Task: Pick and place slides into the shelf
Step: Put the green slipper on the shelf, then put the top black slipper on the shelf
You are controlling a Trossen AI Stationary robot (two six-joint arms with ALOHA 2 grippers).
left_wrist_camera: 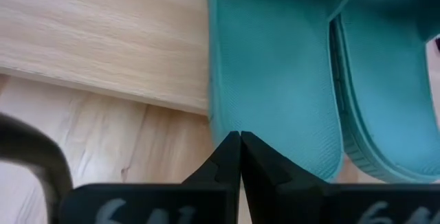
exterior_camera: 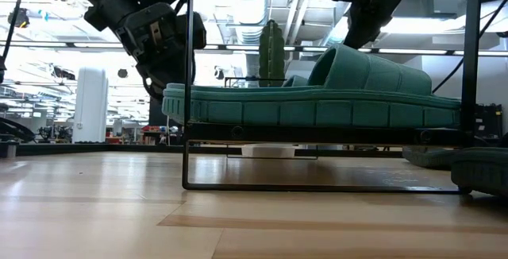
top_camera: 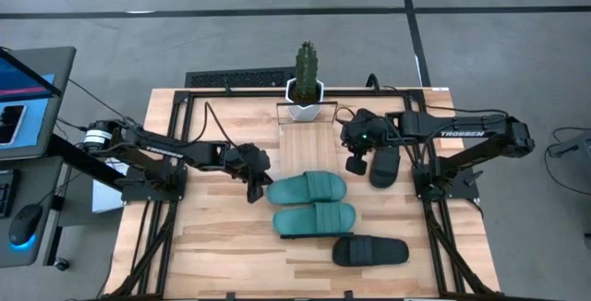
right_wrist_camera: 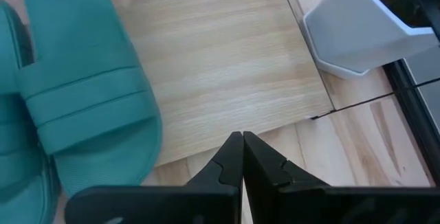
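Black slide [top_camera: 370, 251] lies nearest, untouched; both teal slides [top_camera: 307, 188] sit on the shelf [top_camera: 306, 140] just ahead of the clenched, empty left gripper [top_camera: 255, 190]; right gripper [top_camera: 355, 164], also clenched and empty, must open over the other black slide [top_camera: 385, 165].

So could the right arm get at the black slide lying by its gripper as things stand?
Probably yes: the black slide lies just beside the right gripper with nothing between them in the high view, but the fingers are shut and would have to open first.
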